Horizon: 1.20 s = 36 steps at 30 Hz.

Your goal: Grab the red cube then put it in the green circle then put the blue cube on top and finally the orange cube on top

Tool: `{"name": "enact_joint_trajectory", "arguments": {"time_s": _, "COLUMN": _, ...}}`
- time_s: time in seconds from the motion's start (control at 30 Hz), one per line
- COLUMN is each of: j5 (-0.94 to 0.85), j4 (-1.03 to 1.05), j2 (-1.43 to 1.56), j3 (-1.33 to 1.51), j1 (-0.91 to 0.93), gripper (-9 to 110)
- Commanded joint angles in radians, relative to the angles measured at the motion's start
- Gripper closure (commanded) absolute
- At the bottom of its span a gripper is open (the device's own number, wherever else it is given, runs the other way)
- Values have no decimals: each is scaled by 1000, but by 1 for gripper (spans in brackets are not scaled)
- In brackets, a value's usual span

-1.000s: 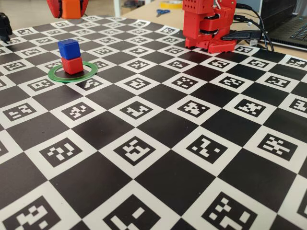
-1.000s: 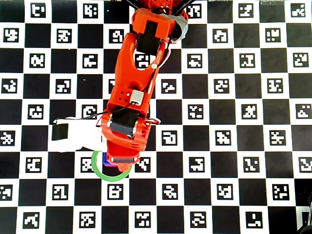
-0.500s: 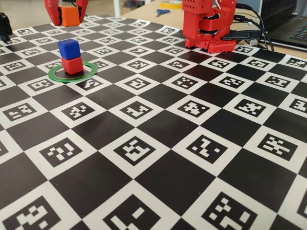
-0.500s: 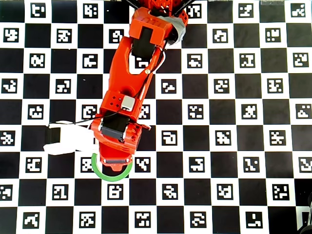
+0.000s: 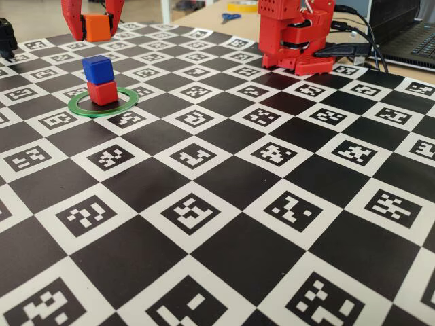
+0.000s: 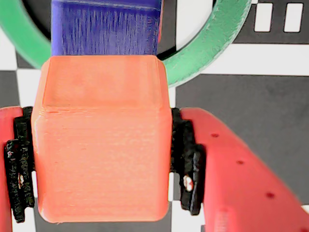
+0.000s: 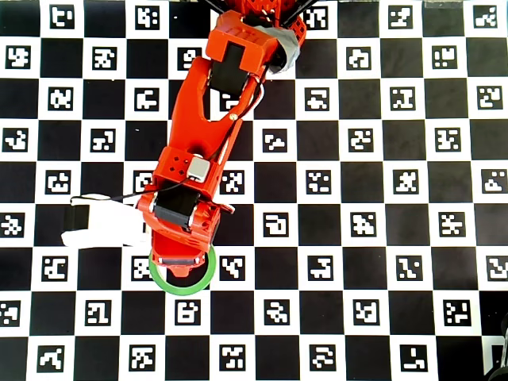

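In the fixed view the red cube [image 5: 102,92] sits inside the green circle [image 5: 127,100], with the blue cube [image 5: 97,69] stacked on it. My gripper [image 5: 96,28] hangs above and behind the stack, shut on the orange cube [image 5: 97,26]. The wrist view shows the orange cube [image 6: 101,145] clamped between the black pads [image 6: 186,159] of my gripper [image 6: 101,164]. Just beyond it is the blue cube [image 6: 104,29], with the green circle [image 6: 207,48] around it. From overhead, my gripper [image 7: 178,266] covers the cubes; only part of the green circle [image 7: 184,290] shows.
The arm's red base [image 5: 296,37] stands at the back of the checkered marker board [image 5: 224,204]. Scissors [image 5: 230,17], cables [image 5: 353,49] and a laptop [image 5: 414,34] lie behind it. A black object [image 5: 5,37] sits at the far left edge. A white camera mount [image 7: 99,224] sticks out from the wrist.
The gripper has come down with the orange cube and swung left in the overhead view, closer over the stack. The red and blue cubes have not moved.
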Motion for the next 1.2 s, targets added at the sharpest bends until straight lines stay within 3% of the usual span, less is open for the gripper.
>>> {"name": "enact_joint_trajectory", "arguments": {"time_s": 0.0, "j5": 5, "j4": -23, "j2": 37, "j3": -3, "j1": -5, "gripper": 94}}
{"name": "enact_joint_trajectory", "arguments": {"time_s": 1.0, "j5": 2, "j4": -98, "j2": 15, "j3": 66, "j1": 0, "gripper": 94}}
{"name": "enact_joint_trajectory", "arguments": {"time_s": 1.17, "j5": 14, "j4": -98, "j2": 20, "j3": 64, "j1": 3, "gripper": 84}}
